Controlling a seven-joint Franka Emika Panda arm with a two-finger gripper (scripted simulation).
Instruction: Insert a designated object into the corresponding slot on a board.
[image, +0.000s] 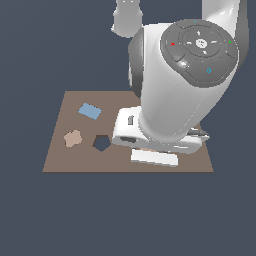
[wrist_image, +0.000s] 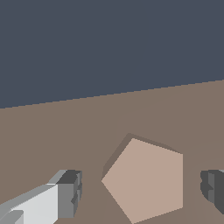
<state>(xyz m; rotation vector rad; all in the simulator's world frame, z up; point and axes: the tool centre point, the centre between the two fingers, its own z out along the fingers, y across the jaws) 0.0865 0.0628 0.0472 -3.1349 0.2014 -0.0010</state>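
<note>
The arm (image: 185, 80) is easily the biggest thing here; its white body fills the upper middle of the exterior view and blocks out a good chunk of the scene, including the part of the board right under its hand.

Next is the board (image: 65, 155), a flat brown rectangle and the only surface carrying anything, so it's basically the counter. Nothing else is underneath, just dark background.

On the half of the board toward the exterior view's left there's a light blue rectangle (image: 89, 111) nearer the far edge. A tan lobed blob (image: 73, 138) sits closer to the left edge. Just beside the blob, toward the middle, is the slot (image: 102, 143), a dark navy pentagon hole, with nothing in it.

The pentagon piece (wrist_image: 146, 179) only shows in the wrist view, lying flat on the board. The gripper (wrist_image: 142, 190) straddles it with jaws spread wide, one finger (wrist_image: 68, 194) off each side, neither touching it. So open, not holding anything.
</note>
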